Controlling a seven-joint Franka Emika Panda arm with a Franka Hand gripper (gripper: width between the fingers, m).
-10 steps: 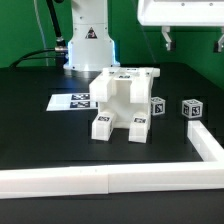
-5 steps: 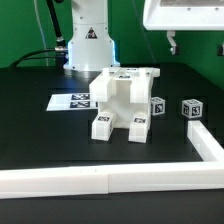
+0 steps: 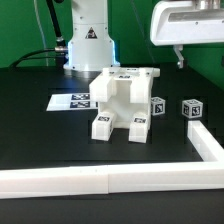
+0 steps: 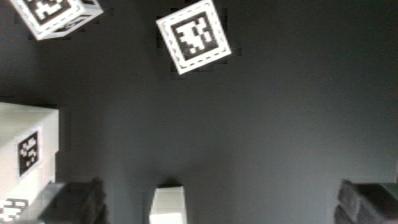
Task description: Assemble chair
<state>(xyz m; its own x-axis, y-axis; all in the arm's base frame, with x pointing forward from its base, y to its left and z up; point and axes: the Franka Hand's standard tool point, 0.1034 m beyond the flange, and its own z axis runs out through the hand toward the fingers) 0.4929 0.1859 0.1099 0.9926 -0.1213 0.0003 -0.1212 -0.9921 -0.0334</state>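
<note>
Hanging high at the exterior view's right, the fingers (image 3: 178, 58) stand apart and empty, clear of the half-built chair (image 3: 122, 100) on the tabletop (image 3: 40, 140). Wrist view: they look down near two loose cubes (image 4: 196, 35), probably the next pick.

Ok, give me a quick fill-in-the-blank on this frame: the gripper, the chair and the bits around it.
1. The gripper hangs high and holds nothing, its jaws ___.
2. On the exterior view's right of the chair sit ___ small cubes.
3. The marker board lies on the exterior view's ___ of the chair.
Missing words: open; two; left.
</note>
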